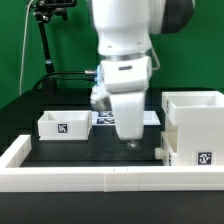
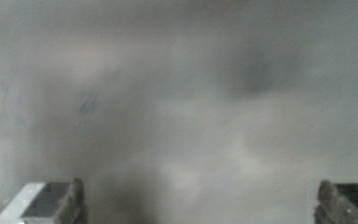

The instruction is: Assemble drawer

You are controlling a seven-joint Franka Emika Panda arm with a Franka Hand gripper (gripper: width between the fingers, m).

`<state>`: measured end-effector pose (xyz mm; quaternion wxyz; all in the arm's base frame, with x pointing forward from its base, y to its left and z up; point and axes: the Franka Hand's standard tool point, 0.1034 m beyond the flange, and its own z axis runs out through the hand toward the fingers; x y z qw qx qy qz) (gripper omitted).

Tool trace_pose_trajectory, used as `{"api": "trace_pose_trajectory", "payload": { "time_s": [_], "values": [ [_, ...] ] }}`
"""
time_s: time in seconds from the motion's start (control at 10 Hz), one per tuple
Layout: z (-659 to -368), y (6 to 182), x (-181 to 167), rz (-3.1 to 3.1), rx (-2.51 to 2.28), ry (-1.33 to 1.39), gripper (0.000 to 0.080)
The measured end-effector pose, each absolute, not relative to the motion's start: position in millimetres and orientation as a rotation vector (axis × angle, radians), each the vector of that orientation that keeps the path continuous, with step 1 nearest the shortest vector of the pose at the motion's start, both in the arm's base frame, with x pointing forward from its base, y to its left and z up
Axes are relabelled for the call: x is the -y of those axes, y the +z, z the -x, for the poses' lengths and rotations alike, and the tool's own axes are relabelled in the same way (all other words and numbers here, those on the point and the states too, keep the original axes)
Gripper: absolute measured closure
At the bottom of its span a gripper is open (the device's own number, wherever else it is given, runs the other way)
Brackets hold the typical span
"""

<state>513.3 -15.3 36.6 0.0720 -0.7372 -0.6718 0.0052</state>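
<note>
At the gripper (image 1: 131, 140): your fingers (image 2: 51, 202) stand wide apart at the edges of the wrist view, released, with nothing between them. Beyond them that view gives you only grey blur.
Under the gripper: in the exterior view it points straight down over the black table (image 1: 70, 150), in the gap between two parts of the drawer, touching neither.
Toward the exterior view's left: the small open-top box (image 1: 64, 124) sits upright, mouth upward, with a tag on the wall facing the camera.
Toward the exterior view's right: the tall housing (image 1: 195, 128) stands upright with a tag low on its front. Its left face takes the boxes.
Nearer part: the gripper looks roughly midway between the two. Depth cannot be read from this one view.
Long axis of the box: it runs across the exterior view, left to right, so its short span looks the likelier one for your fingers to straddle.
Behind the gripper: the marker board (image 1: 152, 118) lies flat, partly hidden by the arm.
In front: the low white wall (image 1: 90, 176) edges the table.
Second small box: it sits low in the housing, its knob showing.
Coming move, as a judgement: it turns on travelling left, back and up to the box.
</note>
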Motion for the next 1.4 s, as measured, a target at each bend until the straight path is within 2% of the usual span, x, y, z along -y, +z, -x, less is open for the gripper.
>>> {"api": "trace_pose_trajectory", "payload": {
  "time_s": [0.2, 0.3, 0.9, 1.1, 1.3, 1.4],
  "values": [
    [-499.3, 52.2, 27.7, 2.258, 2.013, -0.001, 0.0151],
    [-490.4, 52.9, 32.6, 2.267, 2.0, 0.009, 0.0151],
    [-490.3, 50.9, 36.6, 2.289, 1.976, -0.003, 0.0151],
    [-471.1, 60.7, 67.0, 2.445, 1.848, -0.065, 0.0151],
    [-450.8, 61.7, 80.1, 2.499, 1.801, -0.067, 0.0151],
    [-451.9, 61.3, 79.9, 2.488, 1.815, -0.065, 0.0151]
  ]
}}
